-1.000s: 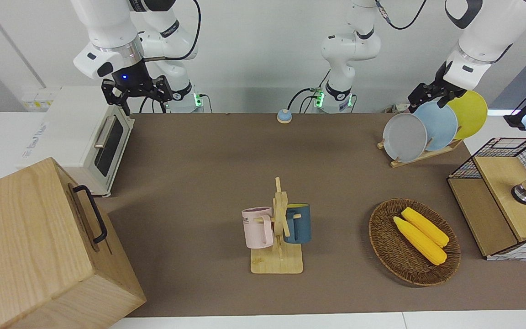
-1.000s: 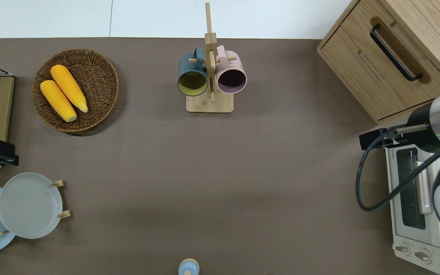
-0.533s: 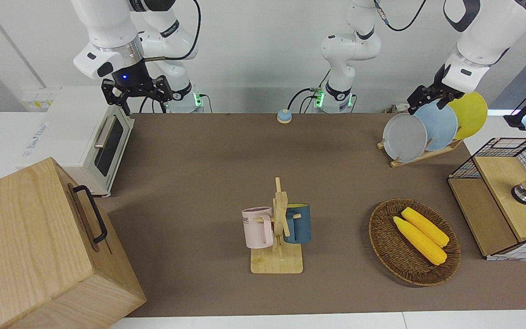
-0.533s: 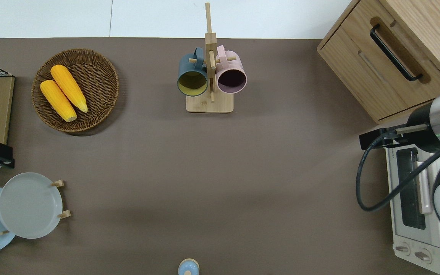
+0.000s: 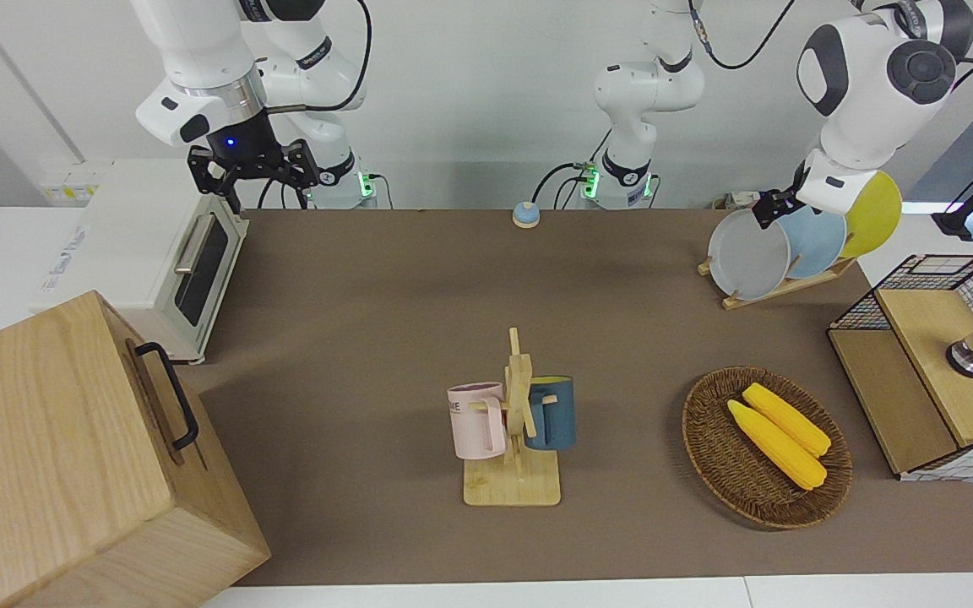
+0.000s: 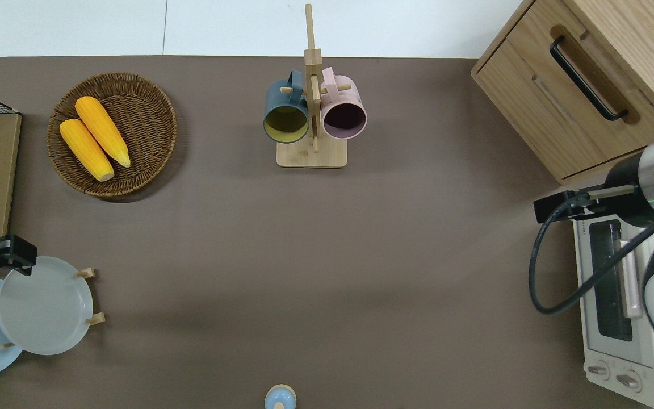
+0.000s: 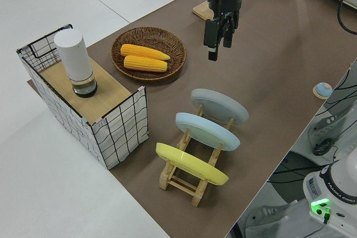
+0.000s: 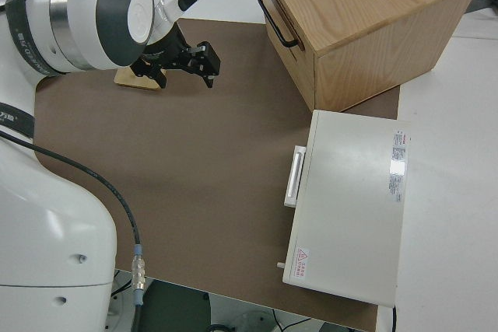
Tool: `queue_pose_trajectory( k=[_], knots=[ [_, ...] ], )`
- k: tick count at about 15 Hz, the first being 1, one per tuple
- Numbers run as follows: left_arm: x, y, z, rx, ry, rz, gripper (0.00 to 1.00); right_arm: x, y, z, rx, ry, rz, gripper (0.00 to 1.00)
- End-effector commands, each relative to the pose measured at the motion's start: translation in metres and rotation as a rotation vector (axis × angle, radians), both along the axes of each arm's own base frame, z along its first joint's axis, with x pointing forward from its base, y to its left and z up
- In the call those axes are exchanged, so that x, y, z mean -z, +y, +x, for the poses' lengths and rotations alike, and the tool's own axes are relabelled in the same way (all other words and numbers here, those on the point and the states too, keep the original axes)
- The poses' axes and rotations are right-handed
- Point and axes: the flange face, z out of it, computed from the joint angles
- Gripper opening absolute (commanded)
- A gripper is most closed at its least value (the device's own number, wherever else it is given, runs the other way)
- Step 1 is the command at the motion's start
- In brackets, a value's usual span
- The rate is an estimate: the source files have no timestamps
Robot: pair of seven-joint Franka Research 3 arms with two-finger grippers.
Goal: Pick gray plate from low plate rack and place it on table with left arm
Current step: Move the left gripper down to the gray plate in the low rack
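We see the left gripper (image 6: 13,254) poised over the top rim of the gray plate (image 6: 43,305), its jaws apart and holding nothing — the plate leans in the low plate rack (image 7: 189,178) at the left arm's end of the desk (image 6: 327,255). Grasping, lifting and placing all remain; the right arm is parked.

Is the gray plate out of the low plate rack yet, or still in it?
Still in it: the gray plate leans between the low plate rack pegs, the left pincer above it.
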Motion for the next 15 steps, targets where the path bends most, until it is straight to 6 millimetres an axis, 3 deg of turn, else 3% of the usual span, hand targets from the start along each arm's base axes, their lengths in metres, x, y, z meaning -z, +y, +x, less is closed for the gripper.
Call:
queue_pose_trajectory(
  k=[1,7,12,15],
  knots=[
    [0.036,0.006,-0.026,0.075,0.01,0.032,0.98,-0.004,-0.001,-0.002,0.014,0.004,-0.002,0.983],
    [0.085,0.022,-0.043,0.112,0.105,0.106,0.98,-0.004,-0.001,-0.002,0.014,0.002,-0.003,0.983],
    [0.1,0.034,-0.048,0.09,0.135,0.102,0.98,-0.004,-0.001,-0.002,0.014,0.002,-0.003,0.983],
    [0.107,0.035,-0.048,0.075,0.132,0.103,0.74,-0.004,-0.001,-0.002,0.014,0.004,-0.002,0.983]
  ],
)
